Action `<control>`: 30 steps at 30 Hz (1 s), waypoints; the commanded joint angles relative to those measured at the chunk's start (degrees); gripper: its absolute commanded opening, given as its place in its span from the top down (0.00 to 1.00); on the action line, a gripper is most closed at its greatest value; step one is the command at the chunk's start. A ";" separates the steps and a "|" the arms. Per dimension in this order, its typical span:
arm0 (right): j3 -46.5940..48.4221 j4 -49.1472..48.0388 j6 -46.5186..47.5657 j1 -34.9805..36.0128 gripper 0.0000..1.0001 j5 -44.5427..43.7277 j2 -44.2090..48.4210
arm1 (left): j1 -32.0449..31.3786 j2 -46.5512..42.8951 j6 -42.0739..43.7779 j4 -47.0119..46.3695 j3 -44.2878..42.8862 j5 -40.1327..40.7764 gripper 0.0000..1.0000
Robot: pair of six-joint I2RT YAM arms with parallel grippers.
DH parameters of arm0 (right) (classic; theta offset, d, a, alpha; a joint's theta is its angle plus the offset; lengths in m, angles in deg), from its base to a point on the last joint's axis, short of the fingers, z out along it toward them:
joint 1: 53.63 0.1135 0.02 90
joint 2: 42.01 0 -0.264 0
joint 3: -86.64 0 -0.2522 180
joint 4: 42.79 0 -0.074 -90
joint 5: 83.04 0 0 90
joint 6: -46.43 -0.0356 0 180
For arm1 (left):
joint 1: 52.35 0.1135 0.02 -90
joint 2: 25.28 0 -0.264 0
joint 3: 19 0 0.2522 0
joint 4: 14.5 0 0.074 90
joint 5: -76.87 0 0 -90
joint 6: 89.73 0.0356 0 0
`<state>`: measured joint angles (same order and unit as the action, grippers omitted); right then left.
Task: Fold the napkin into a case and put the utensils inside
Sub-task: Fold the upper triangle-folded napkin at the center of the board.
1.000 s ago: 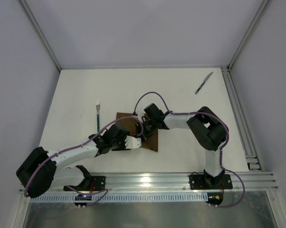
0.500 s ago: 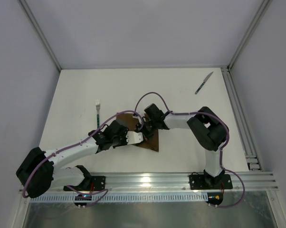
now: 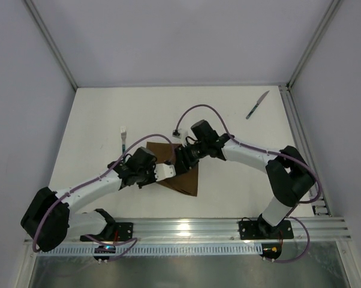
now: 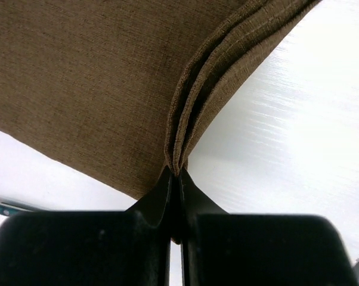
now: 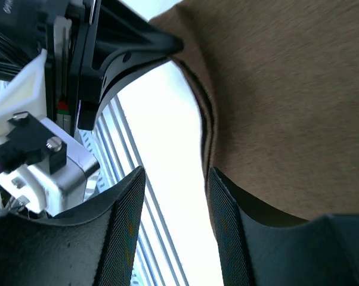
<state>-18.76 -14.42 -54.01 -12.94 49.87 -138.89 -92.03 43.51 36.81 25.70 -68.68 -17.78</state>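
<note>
Napkin: The brown napkin [image 3: 189,180] lies folded near the middle of the white table [image 3: 228,189], between the two arms. One corner points toward the metal rail [image 3: 186,227] at the near edge.
Napkin edge: In the left wrist view, a few layers of cloth sit on top of each other at the edge. They bunch up where they are pinched.
Left claw: The left claw [image 4: 175,179] is pressed together on the napkin's edge. Its two black fingers [image 4: 155,199] meet at the tips, with the cloth layers squeezed between them.
Right claw: The right claw [image 5: 176,176] is spread apart. White table shows in the gap between its two fingers [image 5: 123,226]. One finger is right by the napkin's edge, but I cannot tell if it touches the cloth.
Both claws: They are close to each other, over the left part of the napkin. In the right wrist view, the left claw's tip pinches the cloth just ahead.
Fork: The fork [image 3: 124,143] lies flat on the table to the left of the napkin, not touching it. Its tines point to the far wall.
Knife: The knife [image 3: 258,104] lies tilted near the far right corner, well apart from the napkin.
Fork and knife: Both are outside the napkin.
</note>
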 commanded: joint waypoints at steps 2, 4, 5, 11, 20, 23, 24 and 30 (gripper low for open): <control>1.47 2.27 0.15 -3.07 0.51 -2.91 1.97 | 0.92 1.07 -2.08 3.97 -3.80 -6.16 1.00; 2.79 -0.53 -1.33 -3.16 0.65 -5.72 -0.14 | 1.53 1.69 -2.43 4.94 -5.46 -7.65 1.00; 3.49 -1.42 -2.12 -3.16 0.74 -6.00 -3.54 | 1.97 2.30 -2.87 5.29 -6.08 -8.36 1.00; 7.54 -5.03 -6.61 -3.24 0.96 -9.25 -13.06 | 6.98 5.20 -2.26 8.10 -11.00 -14.86 1.00; 5.17 -2.75 -8.29 -4.92 0.96 -5.48 -20.89 | 15.59 13.55 1.35 14.07 -20.06 -24.79 1.00; 5.43 -1.34 -6.97 -5.00 0.96 -4.42 -22.12 | 18.23 18.73 2.40 16.36 -24.27 -26.90 1.00; 5.43 -1.08 -6.18 -5.00 0.96 -3.90 -22.30 | 18.67 20.14 2.75 16.71 -25.24 -27.26 1.00; 5.96 0.06 -3.63 -5.00 0.96 -0.99 -22.30 | 22.36 28.14 5.30 20.05 -31.83 -31.39 1.00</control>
<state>-12.62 -19.06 -61.13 -18.39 50.25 -158.72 -71.00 70.03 39.82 42.57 -96.64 -44.53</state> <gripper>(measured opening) 0.037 0.012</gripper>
